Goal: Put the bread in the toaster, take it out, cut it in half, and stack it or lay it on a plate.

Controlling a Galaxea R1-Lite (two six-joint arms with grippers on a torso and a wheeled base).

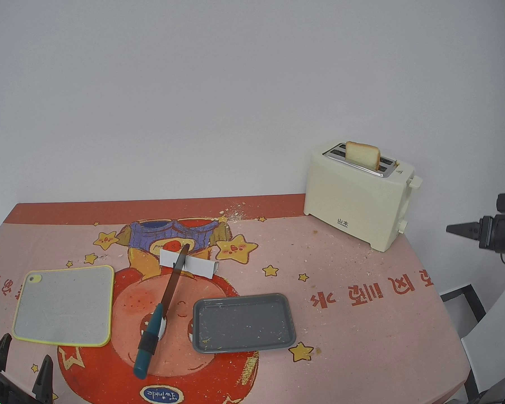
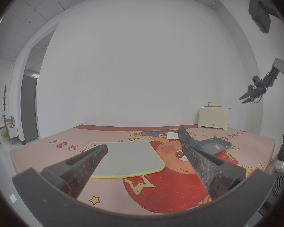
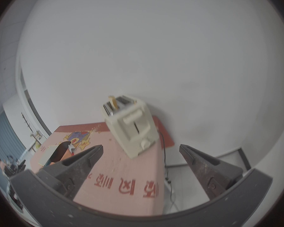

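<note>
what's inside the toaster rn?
One slice of bread stands in a slot of the toaster, its top sticking out. Its lower part is hidden inside; the other slot's depth can't be seen.

Head cam looks down over the whole table. Left wrist cam sits low by the near edge, right one off to the side; all three share the toaster.

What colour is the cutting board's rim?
Yellow-green, around a grey cutting board; clearest in the head view.
</note>
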